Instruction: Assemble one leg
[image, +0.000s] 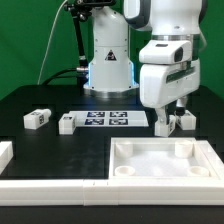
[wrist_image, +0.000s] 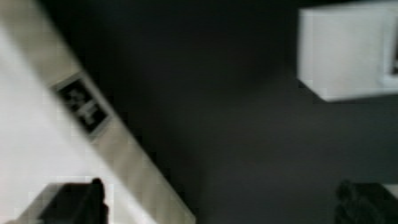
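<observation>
Four small white legs with black-and-white tags lie on the black table. Two are at the exterior view's left (image: 37, 118) (image: 67, 124). Two are at its right (image: 163, 126) (image: 184, 120). My gripper (image: 171, 110) hangs just above the right pair, open and empty. In the wrist view the gripper (wrist_image: 217, 200) shows only its two dark fingertips (wrist_image: 71, 200), set wide apart with part of a white tagged edge and black table between them. A blurred white block (wrist_image: 349, 50) in that view looks like one of the legs. The large white square panel (image: 160, 178) with a raised rim lies at the front.
The marker board (image: 108, 119) lies flat between the two pairs of legs. A white tagged edge (wrist_image: 80, 100) runs through the wrist view; I cannot tell what it belongs to. Another white part (image: 5, 153) sits at the front left. The robot's base (image: 108, 60) stands behind.
</observation>
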